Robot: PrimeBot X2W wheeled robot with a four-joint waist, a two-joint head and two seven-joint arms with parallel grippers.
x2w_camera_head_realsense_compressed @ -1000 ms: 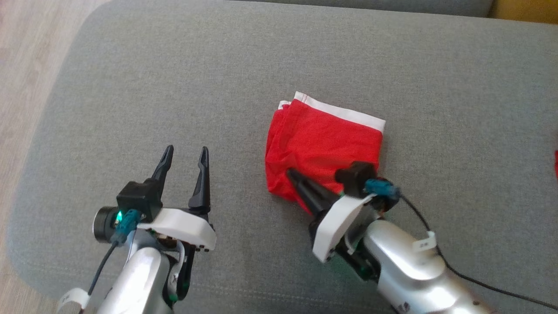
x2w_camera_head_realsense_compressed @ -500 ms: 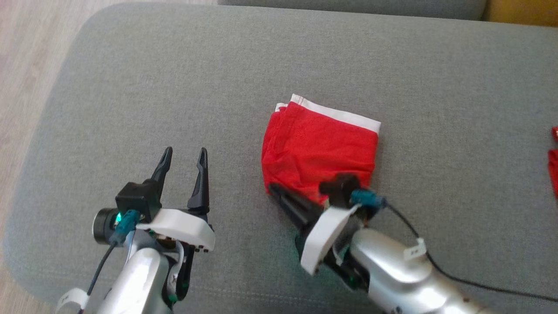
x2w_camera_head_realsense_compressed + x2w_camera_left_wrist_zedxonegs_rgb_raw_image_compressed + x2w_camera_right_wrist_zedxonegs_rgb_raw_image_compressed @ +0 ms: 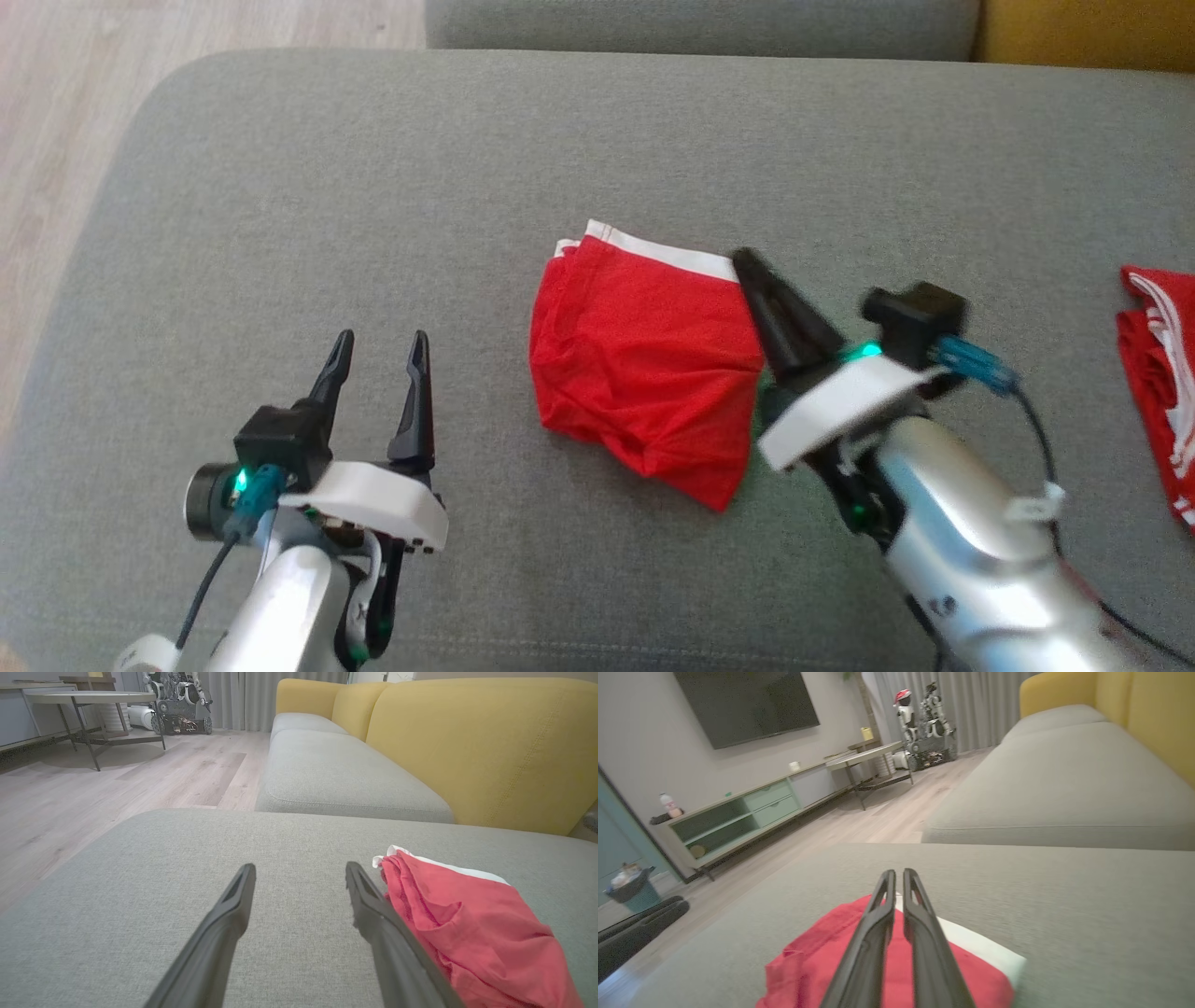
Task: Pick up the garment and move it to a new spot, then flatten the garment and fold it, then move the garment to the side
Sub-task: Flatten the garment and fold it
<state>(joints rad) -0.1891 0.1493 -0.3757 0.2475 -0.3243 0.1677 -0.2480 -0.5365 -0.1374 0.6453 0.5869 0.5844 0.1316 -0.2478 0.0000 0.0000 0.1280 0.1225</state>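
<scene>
The folded red garment (image 3: pixel 644 373), white waistband on its far side, lies on the grey sofa cushion (image 3: pixel 373 187). The right gripper (image 3: pixel 747 257) slants over the garment's right edge, fingers pressed together with nothing between them, tips at the waistband's end. The left gripper (image 3: pixel 381 338) hovers left of the garment, apart from it, fingers spread. A white tag (image 3: pixel 1032 509) on the right forearm is too small to read.

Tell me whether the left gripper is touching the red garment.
Apart. In the head view a strip of bare gray cushion lies between the open left gripper and the garment.
</scene>
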